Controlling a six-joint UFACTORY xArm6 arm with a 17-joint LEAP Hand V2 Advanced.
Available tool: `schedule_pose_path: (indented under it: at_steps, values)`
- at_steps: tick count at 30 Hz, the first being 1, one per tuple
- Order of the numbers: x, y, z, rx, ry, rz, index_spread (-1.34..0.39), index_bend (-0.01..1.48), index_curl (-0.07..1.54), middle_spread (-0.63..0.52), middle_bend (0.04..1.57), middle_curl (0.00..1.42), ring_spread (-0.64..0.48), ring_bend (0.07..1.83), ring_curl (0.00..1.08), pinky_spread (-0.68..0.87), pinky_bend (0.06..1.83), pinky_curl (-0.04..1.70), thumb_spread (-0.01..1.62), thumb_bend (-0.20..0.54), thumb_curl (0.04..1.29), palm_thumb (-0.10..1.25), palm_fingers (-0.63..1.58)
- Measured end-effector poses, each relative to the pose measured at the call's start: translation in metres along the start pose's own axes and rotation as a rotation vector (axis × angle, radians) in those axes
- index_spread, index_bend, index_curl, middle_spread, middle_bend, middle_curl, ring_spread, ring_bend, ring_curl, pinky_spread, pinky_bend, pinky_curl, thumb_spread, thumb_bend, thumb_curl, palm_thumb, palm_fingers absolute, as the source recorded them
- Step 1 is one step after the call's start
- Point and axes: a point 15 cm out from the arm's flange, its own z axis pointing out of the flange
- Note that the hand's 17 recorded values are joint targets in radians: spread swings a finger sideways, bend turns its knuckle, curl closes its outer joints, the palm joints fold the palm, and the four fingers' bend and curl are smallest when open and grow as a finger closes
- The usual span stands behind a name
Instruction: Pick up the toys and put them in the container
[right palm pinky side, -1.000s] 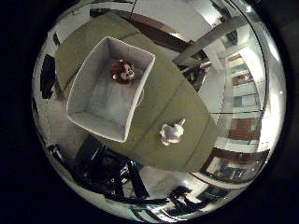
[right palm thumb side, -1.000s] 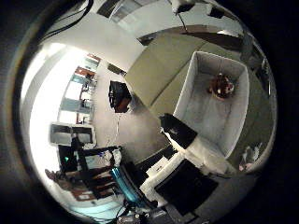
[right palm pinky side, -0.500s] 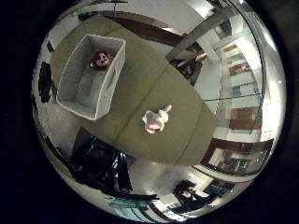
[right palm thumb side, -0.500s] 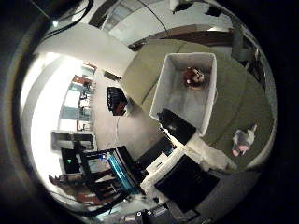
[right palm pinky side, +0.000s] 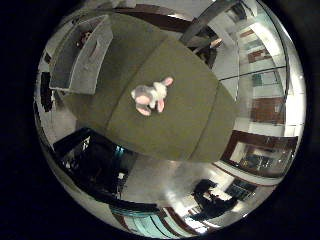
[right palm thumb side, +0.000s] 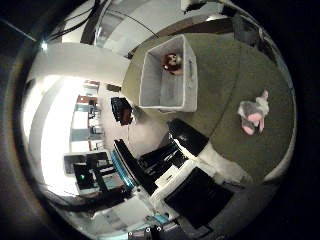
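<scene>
A grey and white plush bunny (right palm pinky side: 150, 95) with pink ears and feet lies on the olive-green table (right palm pinky side: 195, 120), some way below my palm. Beside it on the same table stands the white container (right palm thumb side: 191, 85), with a brown and red toy (right palm thumb side: 172, 61) lying inside at one end. Part of my right hand (right palm thumb side: 200, 155) shows as a white finger with a black tip, stretched out straight and holding nothing. It is well above the table and touches neither toy.
The table's rounded edge (right palm pinky side: 165, 152) drops to a shiny floor. A black chair (right palm thumb side: 121, 110) stands on the floor past the container's side of the table. Dark furniture (right palm pinky side: 95, 165) sits below the table edge.
The whole picture has shifted: my palm has travelled from above the container to above the bunny, which now looks larger. The toys and the container have stayed in place.
</scene>
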Motion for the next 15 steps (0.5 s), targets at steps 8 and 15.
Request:
schedule_pose_path:
  at_steps: [8, 15]
  values:
    - [0.055, 0.017, 0.042, -0.089, -0.005, -0.056, -0.4, 0.18, 0.34, -0.08, 0.23, 0.36, 0.02, 0.39, 0.23, 0.28, 0.67, 0.0, 1.08, -0.021, 0.34, 0.61, 0.25]
    - [0.1, 0.019, 0.081, -0.114, 0.082, -0.145, -0.4, 0.18, 0.34, -0.06, 0.19, 0.34, 0.07, 0.33, 0.23, 0.29, 0.62, 0.0, 1.06, -0.021, 0.35, 0.64, 0.19]
